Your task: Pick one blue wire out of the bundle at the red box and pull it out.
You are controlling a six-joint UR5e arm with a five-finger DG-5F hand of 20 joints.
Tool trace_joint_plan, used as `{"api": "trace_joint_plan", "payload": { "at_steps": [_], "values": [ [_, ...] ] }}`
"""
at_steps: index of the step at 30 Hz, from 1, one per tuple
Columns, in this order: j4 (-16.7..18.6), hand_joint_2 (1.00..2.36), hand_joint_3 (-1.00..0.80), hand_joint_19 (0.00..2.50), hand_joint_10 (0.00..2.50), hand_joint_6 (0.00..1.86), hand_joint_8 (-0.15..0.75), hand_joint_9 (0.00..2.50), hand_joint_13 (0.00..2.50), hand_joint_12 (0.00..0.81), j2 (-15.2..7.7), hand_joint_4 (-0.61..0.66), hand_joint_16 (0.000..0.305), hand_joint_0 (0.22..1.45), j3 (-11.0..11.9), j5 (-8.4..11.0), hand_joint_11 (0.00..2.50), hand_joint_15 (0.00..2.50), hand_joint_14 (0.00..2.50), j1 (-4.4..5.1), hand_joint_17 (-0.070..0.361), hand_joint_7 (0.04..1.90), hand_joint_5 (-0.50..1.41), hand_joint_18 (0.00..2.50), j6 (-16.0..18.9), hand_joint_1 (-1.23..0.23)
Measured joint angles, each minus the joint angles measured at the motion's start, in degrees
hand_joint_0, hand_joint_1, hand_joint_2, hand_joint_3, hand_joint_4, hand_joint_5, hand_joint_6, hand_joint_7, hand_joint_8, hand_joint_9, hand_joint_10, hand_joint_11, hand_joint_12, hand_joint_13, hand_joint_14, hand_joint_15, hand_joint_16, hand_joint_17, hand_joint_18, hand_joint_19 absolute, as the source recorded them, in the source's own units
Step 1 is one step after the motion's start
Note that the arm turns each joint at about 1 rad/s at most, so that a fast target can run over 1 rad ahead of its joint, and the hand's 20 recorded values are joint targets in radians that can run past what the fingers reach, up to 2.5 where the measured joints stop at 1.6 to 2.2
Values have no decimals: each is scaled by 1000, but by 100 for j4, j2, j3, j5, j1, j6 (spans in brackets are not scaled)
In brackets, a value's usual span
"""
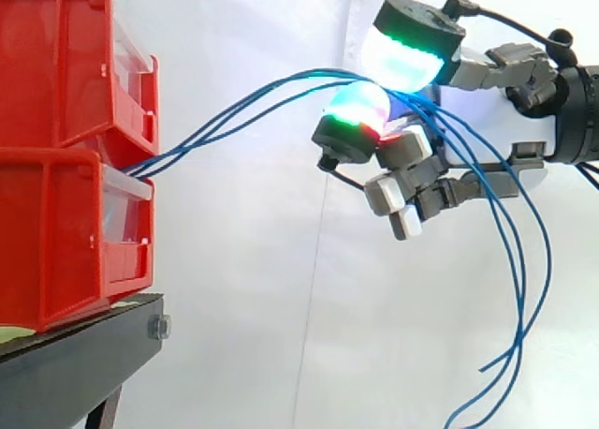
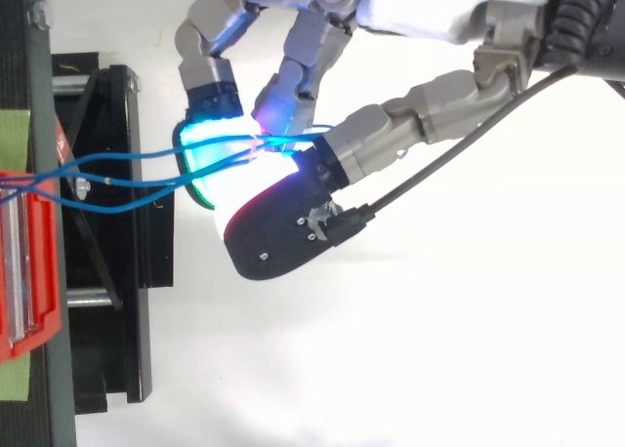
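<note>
A bundle of thin blue wires [image 1: 309, 76] comes out from between the two stacked red bins [image 1: 56, 223] at the left. It arcs up to the right and runs into my hand [image 1: 510, 120]. Two glowing fingertips [image 1: 412, 50] are closed on the wires, a cyan-green pad above and a green-red pad [image 1: 356, 110] below. Past the pinch the wires hang in long loops down the right side, with loose ends near the bottom. From above, the wires [image 2: 127, 156] leave the red bin [image 2: 20, 262] spread apart and meet between the pads [image 2: 210, 159]. I cannot tell how many are pinched.
The bins sit on a black stand [image 1: 75, 354] with a bolt at its corner; from above its frame [image 2: 107, 301] reaches right of the bins. A white curtain lies behind, and there is open room between the bins and my hand.
</note>
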Motion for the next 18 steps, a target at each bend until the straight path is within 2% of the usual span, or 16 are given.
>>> {"api": "trace_joint_plan", "payload": {
  "at_steps": [4,6,9,18],
  "values": [
    [-2,1000,-500,659,16,904,390,1205,1003,463,0,184,62,477,0,-3,798,649,21,-14,139,1082,-118,914,0,-527],
    [-2,1000,-500,670,18,900,390,1224,1013,456,0,182,60,499,-3,-4,802,651,20,-23,134,1104,-112,912,0,-498],
    [-2,1006,-426,681,19,897,379,1244,1016,434,0,179,55,564,-1,-4,806,650,20,-32,123,1145,-104,892,0,-533],
    [-2,1015,-259,637,19,909,395,1287,1060,440,0,183,55,580,-2,-4,827,658,22,-44,123,1184,-88,964,0,-690]
  ]
}}
